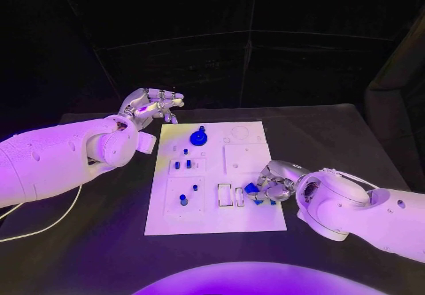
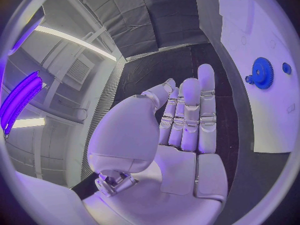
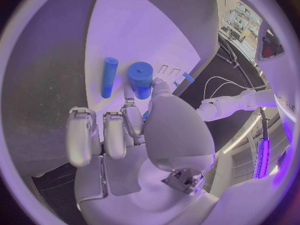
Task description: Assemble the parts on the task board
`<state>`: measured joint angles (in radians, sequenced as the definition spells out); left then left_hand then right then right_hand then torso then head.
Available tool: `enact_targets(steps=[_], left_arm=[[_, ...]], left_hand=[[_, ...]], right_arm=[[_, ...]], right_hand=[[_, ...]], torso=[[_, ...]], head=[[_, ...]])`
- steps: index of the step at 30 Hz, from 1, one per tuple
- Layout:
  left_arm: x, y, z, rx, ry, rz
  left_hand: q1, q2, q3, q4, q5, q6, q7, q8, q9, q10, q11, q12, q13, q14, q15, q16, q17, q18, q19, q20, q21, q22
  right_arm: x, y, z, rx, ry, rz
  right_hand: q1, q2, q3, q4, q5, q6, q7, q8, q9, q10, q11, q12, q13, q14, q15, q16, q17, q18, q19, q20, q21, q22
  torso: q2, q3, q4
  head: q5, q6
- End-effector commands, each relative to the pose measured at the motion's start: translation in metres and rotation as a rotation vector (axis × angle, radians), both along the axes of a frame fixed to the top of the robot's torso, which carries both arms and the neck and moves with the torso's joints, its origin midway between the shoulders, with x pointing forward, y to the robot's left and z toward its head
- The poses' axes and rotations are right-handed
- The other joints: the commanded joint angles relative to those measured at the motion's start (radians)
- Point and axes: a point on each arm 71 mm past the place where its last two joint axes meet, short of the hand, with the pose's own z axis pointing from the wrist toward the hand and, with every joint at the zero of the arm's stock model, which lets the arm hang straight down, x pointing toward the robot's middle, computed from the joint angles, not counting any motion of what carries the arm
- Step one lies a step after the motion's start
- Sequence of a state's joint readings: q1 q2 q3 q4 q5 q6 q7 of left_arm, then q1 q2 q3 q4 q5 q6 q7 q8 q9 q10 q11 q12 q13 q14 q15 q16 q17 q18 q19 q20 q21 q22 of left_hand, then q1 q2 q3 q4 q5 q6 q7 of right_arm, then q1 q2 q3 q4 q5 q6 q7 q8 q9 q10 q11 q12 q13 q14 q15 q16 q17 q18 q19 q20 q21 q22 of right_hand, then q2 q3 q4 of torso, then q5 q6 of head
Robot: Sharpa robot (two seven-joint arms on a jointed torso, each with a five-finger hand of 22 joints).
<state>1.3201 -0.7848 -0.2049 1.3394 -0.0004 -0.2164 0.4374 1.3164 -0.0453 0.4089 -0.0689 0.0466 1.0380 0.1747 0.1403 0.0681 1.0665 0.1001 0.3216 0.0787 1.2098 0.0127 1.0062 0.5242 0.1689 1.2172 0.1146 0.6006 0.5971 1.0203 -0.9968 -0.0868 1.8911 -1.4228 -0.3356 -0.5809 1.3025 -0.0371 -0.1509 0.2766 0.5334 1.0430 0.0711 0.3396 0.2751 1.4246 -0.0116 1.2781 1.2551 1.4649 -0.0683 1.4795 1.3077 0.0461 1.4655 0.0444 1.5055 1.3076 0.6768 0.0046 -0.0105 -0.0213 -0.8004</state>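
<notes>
Board [image 1: 217, 212] sits mid-worktop [image 1: 336, 135]. Right hand [image 1: 270, 184] at its 4 o'clock edge, fingers [image 3: 137, 122] clamped on a blue cylinder [image 3: 141, 79]. Left hand [image 1: 150, 104] off the 11 o'clock corner, fingers [image 2: 187, 115] together, holding nothing.

The task board [image 1: 257, 221] lies mid-table. A gear [image 1: 199, 137] sits near its far edge, 2 small pegs [image 1: 182, 165] left of centre, another peg [image 1: 183, 199] nearer. The right hand [image 1: 270, 184] rests at the board's right edge; the left hand [image 1: 152, 104] hangs beyond its far-left corner.
</notes>
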Motion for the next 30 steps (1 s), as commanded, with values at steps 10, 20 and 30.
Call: enact_targets(steps=[10,20,30], left_arm=[[0.000,-0.003,0.002,-0.017,-0.005,-0.026],[0.000,-0.005,0.002,-0.019,-0.006,-0.031],[0.000,-0.005,0.002,-0.019,-0.005,-0.032]], left_hand=[[-0.010,-0.001,-0.009,0.000,0.004,-0.003,-0.004,0.007,0.001,-0.005,-0.001,0.006,-0.001,-0.008,0.002,0.004,-0.002,0.013,-0.001,-0.002,-0.007,-0.001],[-0.011,-0.002,-0.010,0.000,0.005,-0.003,-0.004,0.007,0.001,-0.006,-0.001,0.007,-0.001,-0.008,0.002,0.004,-0.002,0.013,-0.001,-0.002,-0.008,-0.002],[-0.011,-0.002,-0.010,0.000,0.005,-0.003,-0.004,0.007,0.001,-0.006,-0.001,0.007,-0.001,-0.008,0.002,0.004,-0.002,0.013,-0.001,-0.002,-0.008,-0.002]], right_arm=[[-0.015,0.004,0.010,0.210,0.033,-0.071],[-0.014,0.021,0.005,0.202,0.092,-0.047],[-0.005,0.038,0.001,0.169,0.071,-0.064]], right_hand=[[-0.025,0.005,-0.027,0.013,0.024,0.020,-0.010,0.012,0.031,-0.001,-0.003,-0.019,-0.008,0.065,-0.010,0.000,0.047,-0.020,0.041,-0.009,0.008,0.158],[-0.048,0.019,-0.039,0.013,-0.006,0.024,-0.013,0.012,0.044,0.000,-0.006,-0.026,-0.008,0.066,-0.012,-0.001,0.048,-0.020,0.040,-0.011,0.007,0.157],[-0.091,0.043,-0.060,0.014,-0.047,0.037,-0.020,0.018,0.066,0.006,-0.011,-0.034,-0.007,0.070,-0.016,0.007,0.070,-0.020,0.043,-0.015,0.009,0.161]], torso=[[0.000,-0.0018,0.0017],[0.001,-0.0017,0.0010],[0.001,-0.0001,-0.0006]], head=[[-0.001,0.005],[0.010,0.000],[0.019,-0.004]])
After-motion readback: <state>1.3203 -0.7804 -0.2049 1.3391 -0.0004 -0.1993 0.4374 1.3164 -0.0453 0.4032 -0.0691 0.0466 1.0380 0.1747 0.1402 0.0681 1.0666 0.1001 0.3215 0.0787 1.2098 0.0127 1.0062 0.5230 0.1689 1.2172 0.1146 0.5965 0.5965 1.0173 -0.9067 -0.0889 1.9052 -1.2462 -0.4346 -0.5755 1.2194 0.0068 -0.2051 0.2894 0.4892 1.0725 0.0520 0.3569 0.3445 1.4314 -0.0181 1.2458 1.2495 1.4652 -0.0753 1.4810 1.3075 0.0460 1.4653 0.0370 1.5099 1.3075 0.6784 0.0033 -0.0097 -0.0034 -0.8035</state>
